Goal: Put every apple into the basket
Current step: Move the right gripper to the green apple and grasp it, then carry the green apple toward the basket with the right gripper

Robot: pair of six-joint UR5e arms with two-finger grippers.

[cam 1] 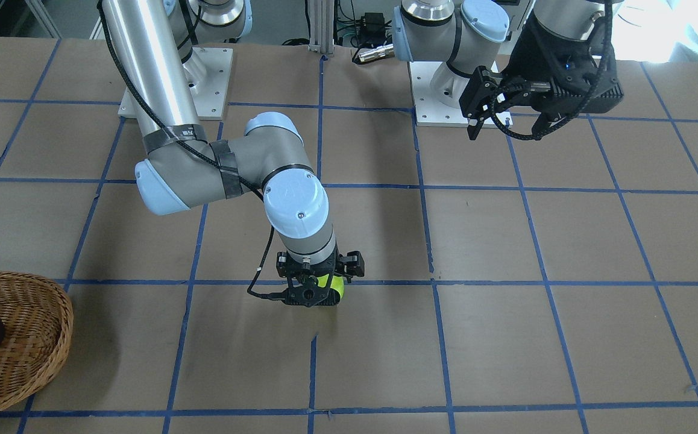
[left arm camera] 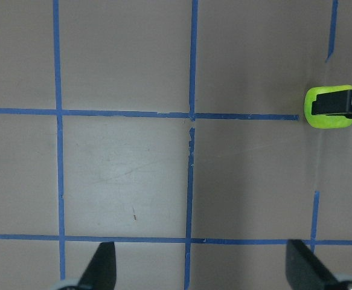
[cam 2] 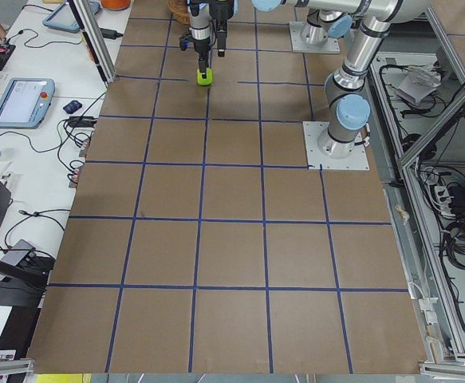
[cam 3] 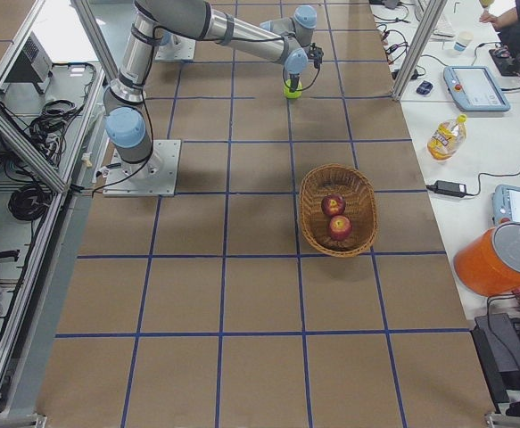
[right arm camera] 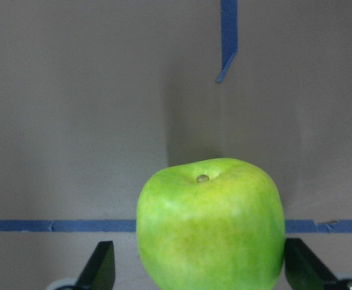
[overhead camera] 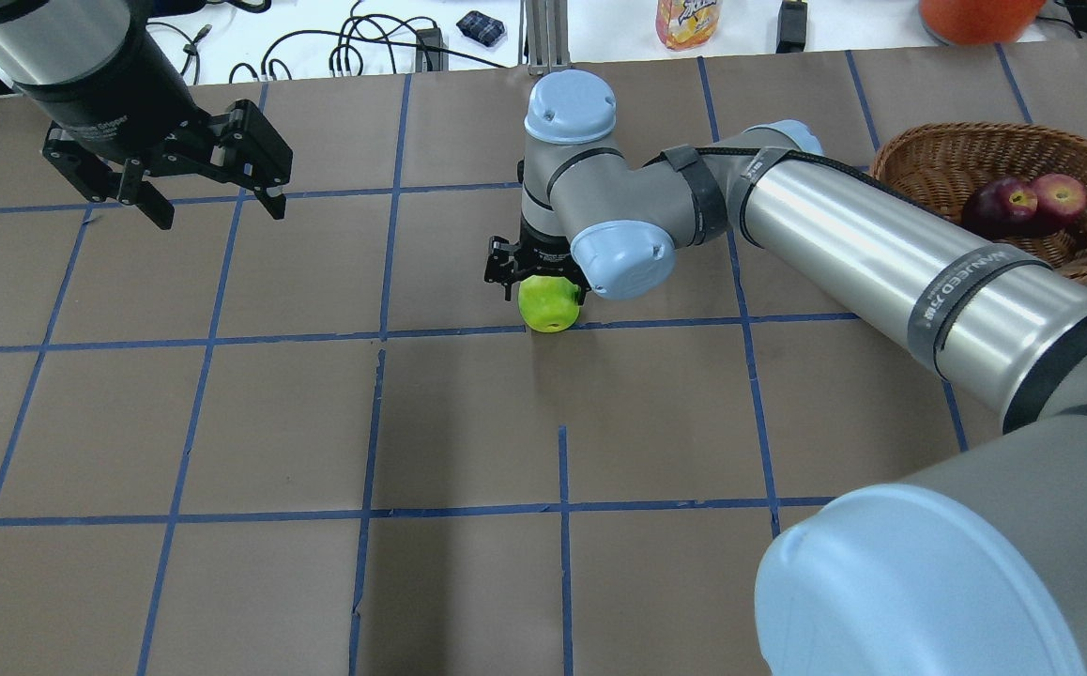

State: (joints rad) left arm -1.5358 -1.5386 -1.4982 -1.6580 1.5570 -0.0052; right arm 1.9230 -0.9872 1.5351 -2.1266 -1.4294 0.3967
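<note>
Green apple (right arm camera: 211,226) fills the bottom of my right wrist view, dead between my right pincer's (right arm camera: 198,269) fingers, which stand apart, not yet clamped. Overhead, it sits mid-frame; the basket (overhead camera: 938,155), upper right, holds the maroon apple (overhead camera: 999,208) and red apple (overhead camera: 1060,195), touching. My left pincer (overhead camera: 215,202), spread wide at upper left, hangs much farther off.

I'm seeing the yellow-green apple (overhead camera: 548,305) sitting mid-counter (overhead camera: 224,422), while the red apple (overhead camera: 1060,195) and maroon apple (overhead camera: 999,207) are lying touching inside the wicker basket (overhead camera: 928,150).
</note>
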